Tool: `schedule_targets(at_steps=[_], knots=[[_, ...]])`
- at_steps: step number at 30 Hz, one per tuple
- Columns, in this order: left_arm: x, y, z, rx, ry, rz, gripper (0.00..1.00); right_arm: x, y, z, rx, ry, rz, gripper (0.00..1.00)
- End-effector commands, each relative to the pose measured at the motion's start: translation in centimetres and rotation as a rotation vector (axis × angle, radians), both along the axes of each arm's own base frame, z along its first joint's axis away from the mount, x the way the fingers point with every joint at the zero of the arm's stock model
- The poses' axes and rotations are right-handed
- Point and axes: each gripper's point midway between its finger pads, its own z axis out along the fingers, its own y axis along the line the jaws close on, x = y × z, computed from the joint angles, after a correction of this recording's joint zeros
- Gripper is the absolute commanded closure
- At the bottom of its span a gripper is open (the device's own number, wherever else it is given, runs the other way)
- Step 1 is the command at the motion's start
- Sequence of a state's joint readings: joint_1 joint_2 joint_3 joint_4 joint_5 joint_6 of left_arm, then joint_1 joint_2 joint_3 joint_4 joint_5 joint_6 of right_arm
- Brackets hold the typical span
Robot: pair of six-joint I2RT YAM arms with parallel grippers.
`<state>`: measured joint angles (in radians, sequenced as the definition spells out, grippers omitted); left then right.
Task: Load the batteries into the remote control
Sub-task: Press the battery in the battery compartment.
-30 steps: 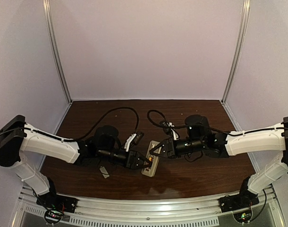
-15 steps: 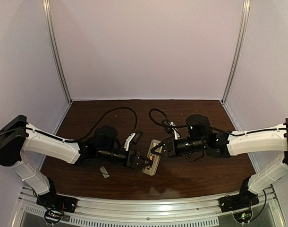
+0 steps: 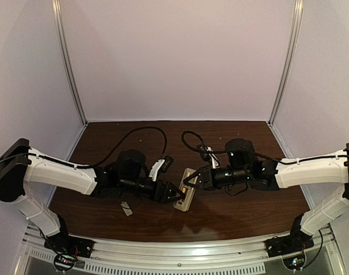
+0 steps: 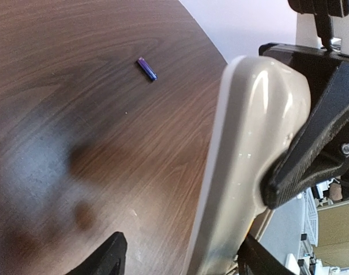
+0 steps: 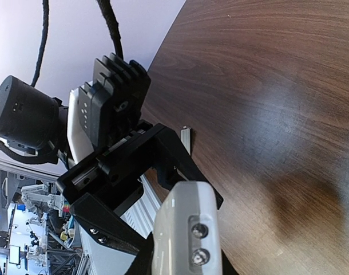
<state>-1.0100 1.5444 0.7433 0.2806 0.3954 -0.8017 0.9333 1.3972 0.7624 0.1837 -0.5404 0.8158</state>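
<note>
Left wrist view showed my left gripper spread open astride the near end of the remote control, one finger clear of it. Beyond, my right gripper was clamped on its far end, near the table's middle, an orange battery in its bay.

A flat grey piece and a small purple stick lie on the wooden table.

Dark wood-grain table, two small items on it.
A small flat grey piece lies near the front edge; a tiny purple stick lies alone on bare wood.
</note>
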Motion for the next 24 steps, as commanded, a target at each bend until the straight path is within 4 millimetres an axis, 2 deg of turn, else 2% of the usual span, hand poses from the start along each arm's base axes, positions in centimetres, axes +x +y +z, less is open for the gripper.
schedule_targets(at_steps=[1, 8, 11, 13, 18, 20, 21, 24], knots=[[1.8, 0.8, 1.1, 0.034, -0.120, 0.053, 0.29, 0.1, -0.4, 1.5, 0.036, 0.004, 0.005, 1.00], [0.6, 0.0, 5.7, -0.088, -0.258, -0.043, 0.15, 1.7, -2.3, 0.4, 0.027, 0.033, -0.054, 1.00], [0.7, 0.0, 6.4, -0.085, -0.297, -0.051, 0.12, 2.5, -3.5, 0.2, 0.029, 0.040, -0.081, 1.00], [1.5, -0.2, 6.1, -0.042, -0.331, -0.041, 0.13, 3.2, -4.7, 0.0, 0.029, 0.044, -0.109, 1.00], [4.5, -1.8, 3.5, 0.148, -0.389, -0.030, 0.24, 5.9, -9.9, 0.5, -0.009, 0.013, -0.229, 1.00], [5.7, -3.4, 2.8, 0.184, -0.392, -0.030, 0.27, 6.7, -12.4, 0.5, -0.037, 0.004, -0.287, 1.00], [6.0, -4.0, 1.9, 0.220, -0.382, -0.034, 0.28, 7.1, -13.7, 0.8, -0.041, -0.001, -0.316, 1.00], [6.6, -7.2, 0.9, 0.241, -0.393, -0.052, 0.28, 7.8, -17.3, 0.6, -0.071, -0.007, -0.392, 1.00]])
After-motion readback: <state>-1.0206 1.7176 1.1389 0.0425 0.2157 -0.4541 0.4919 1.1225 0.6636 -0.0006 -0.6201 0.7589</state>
